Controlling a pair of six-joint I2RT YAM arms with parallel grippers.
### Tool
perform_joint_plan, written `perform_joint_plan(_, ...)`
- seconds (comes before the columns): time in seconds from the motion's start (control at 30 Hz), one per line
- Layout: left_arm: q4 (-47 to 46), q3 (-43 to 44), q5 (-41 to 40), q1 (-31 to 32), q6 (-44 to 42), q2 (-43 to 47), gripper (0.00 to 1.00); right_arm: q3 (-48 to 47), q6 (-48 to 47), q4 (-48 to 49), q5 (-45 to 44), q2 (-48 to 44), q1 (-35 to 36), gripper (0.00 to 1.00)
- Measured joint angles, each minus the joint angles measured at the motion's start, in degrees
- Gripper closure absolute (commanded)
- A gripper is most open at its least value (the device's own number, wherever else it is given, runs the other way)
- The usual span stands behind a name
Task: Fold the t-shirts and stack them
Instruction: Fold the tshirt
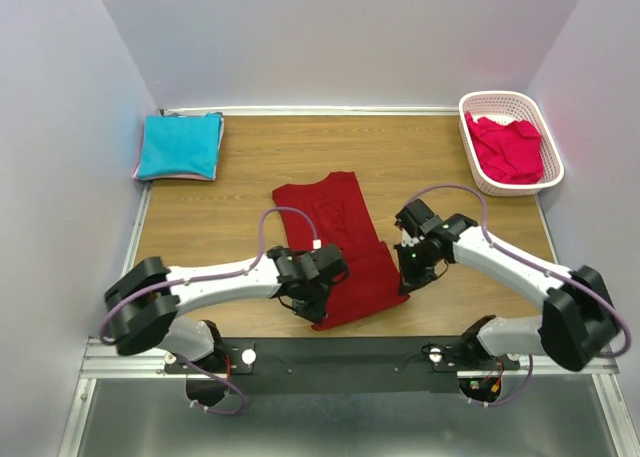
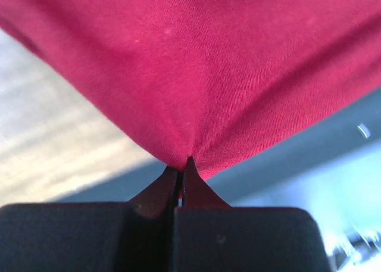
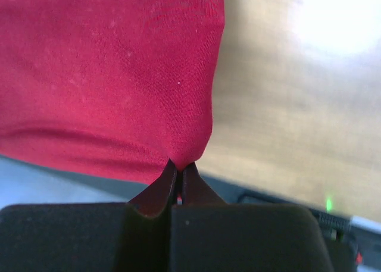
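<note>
We saw the dark red tee (image 1: 335, 227) lying in the middle of the table (image 1: 220, 227). It lay lengthwise and somewhat askew, its far end pointing toward the back wall and its near end close to the front edge. Both arms reached in over that near end.

The left gripper (image 2: 180, 168) sat at the near-left corner of the tee. In the left wrist view its jaws were pressed together with no gap between them, and a small pinch of red cloth was caught at the tips. From there the fabric fanned up and outward, filling most of that view.

The right gripper (image 3: 178, 168) sat at the near-right corner, just beside the tee's right edge. Its jaws were likewise closed tight on a fold of the cloth. In the right wrist view the red fabric covered the left side, with bare wood to the right of it. The gripped hem was raised off the table.

The turquoise tee (image 1: 180, 145) lay folded flat in the far-left corner, well apart from the arms. The pink-red tee (image 1: 508, 149) lay crumpled inside the white basket (image 1: 500, 101) in the far-right corner.
</note>
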State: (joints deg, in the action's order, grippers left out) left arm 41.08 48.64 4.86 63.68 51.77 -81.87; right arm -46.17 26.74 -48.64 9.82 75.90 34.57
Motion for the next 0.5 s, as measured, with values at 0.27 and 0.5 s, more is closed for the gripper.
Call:
perform_joint_plan(0.27,3.2,1.4,4.8,-6.7,-0.3,10.8,1.00,-12.7,0.4,-14.3,-1.8,-1.7,0.0,0.99)
perform_joint_plan(0.5,3.3,5.7,5.3,-22.9,-6.9,11.8,1.00,-30.9,-3.4,-16.4,-5.8,9.7,-1.1,0.99)
